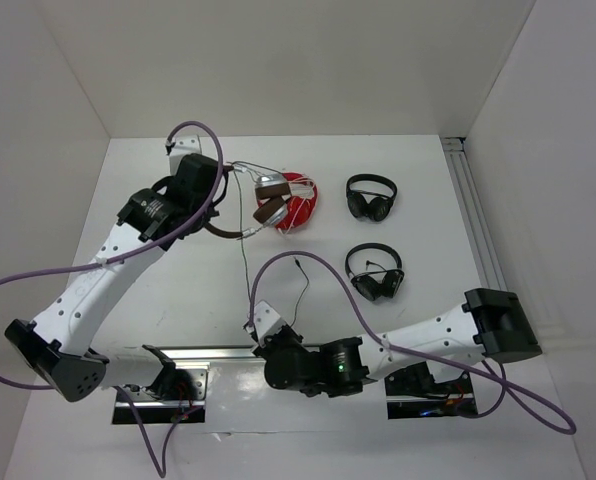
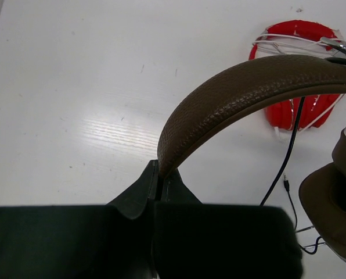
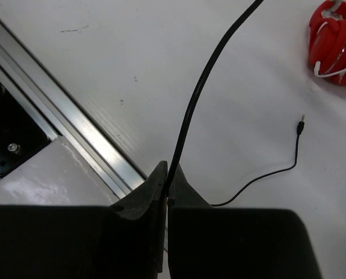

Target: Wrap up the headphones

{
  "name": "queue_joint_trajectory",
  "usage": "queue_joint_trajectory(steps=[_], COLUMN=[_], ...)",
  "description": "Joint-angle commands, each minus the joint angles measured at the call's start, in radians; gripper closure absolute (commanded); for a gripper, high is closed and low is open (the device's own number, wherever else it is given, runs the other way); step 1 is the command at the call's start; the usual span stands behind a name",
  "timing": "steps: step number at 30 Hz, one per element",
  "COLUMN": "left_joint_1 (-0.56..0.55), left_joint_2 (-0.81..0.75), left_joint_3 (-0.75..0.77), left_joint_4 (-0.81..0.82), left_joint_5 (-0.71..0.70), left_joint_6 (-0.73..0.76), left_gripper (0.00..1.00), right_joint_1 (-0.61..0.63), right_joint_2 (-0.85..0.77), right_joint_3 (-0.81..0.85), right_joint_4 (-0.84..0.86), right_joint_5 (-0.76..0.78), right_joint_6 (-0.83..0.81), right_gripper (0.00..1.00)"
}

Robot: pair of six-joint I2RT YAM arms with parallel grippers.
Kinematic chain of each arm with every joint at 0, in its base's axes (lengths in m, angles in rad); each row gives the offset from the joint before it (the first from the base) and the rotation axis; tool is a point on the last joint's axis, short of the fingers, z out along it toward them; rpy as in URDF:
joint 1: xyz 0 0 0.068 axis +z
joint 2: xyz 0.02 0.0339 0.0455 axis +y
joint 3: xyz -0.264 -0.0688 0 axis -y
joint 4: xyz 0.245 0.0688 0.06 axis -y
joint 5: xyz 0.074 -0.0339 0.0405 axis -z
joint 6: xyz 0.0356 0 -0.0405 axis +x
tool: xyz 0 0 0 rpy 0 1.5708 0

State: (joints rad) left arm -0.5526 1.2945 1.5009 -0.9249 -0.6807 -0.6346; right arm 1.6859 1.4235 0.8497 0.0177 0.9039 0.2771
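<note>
**Pinched in two places, winding yet to begin**

Closest to the lens, the left claw (image 2: 158, 174) is pinching the middle of the brown leather-look headband (image 2: 242, 87) of the silver-cupped over-ear headphones (image 1: 268, 205). These are slightly left of centre over the white worktop (image 1: 178, 290). Their brown ear pads (image 2: 335, 197) are lying against or hanging just above the red headphones with the white cord (image 1: 300, 200); I cannot tell which. From them the thin dark cable (image 3: 202, 87) is running toward the near edge. There the right claw (image 3: 167, 174) is squeezing it between pressed-together fingers, while the jack plug (image 3: 301, 119) is trailing loose on the worktop. Two smaller black headphones (image 1: 370, 196) are lying well apart to the right.

No loop is showing around the headband, so the step in hand appears to be drawing the cable out for the first turn. The next move is calling for the right claw to carry the cable up and round the headband while the left is steadying it, and to stay clear of the white cord.
</note>
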Motion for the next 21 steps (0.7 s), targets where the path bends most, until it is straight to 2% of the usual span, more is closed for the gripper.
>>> queue_joint_trajectory(steps=[1,6,10,13,16,21], left_joint_1=[0.002,0.002,0.002,0.002,0.002,-0.064], left_joint_2=[-0.027,-0.003,0.017,0.031,0.057,0.069], left_joint_3=[0.015,0.015,-0.007,-0.030,-0.057,-0.140], left_joint_4=[0.120,0.087,0.078,0.078,0.113,0.104], left_joint_5=[0.056,0.067,0.035,0.047,0.191,0.191], left_joint_6=[-0.060,-0.103,-0.094,-0.039,0.088,0.154], left_gripper=[1.00,1.00,1.00,1.00,1.00,1.00], right_joint_1=[0.008,-0.014,-0.023,-0.023,-0.023,-0.060], right_joint_2=[-0.005,0.015,-0.009,-0.041,-0.051,-0.083], right_joint_3=[0.067,0.115,0.137,0.178,0.235,0.293], right_joint_4=[0.022,0.034,0.033,0.010,-0.057,-0.168], right_joint_5=[-0.032,-0.089,-0.063,-0.063,-0.002,0.089], right_joint_6=[-0.065,-0.111,-0.121,-0.162,-0.199,-0.276], right_gripper=[1.00,1.00,1.00,1.00,1.00,1.00])
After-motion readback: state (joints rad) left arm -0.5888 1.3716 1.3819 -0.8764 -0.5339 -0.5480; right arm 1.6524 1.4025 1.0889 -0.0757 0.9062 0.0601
